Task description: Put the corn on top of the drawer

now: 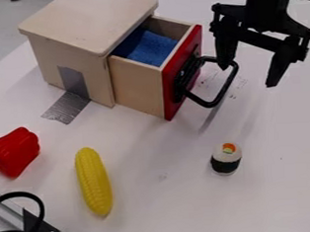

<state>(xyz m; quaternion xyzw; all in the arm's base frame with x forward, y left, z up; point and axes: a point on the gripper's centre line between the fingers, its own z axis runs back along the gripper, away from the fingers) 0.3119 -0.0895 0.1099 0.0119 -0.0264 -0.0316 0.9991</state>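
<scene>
Between pepper [16, 152] and sushi [226, 159]: corn [93, 181], apart from both.

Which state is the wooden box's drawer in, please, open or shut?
Open: the drawer juts out from the wooden box, exposing the blue cloth inside.

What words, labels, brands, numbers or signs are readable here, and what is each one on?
None: I can read no text on anything here.
Small dark marks on the white tabletop, near the drawer's black handle: too small to tell whether they are writing.
</scene>
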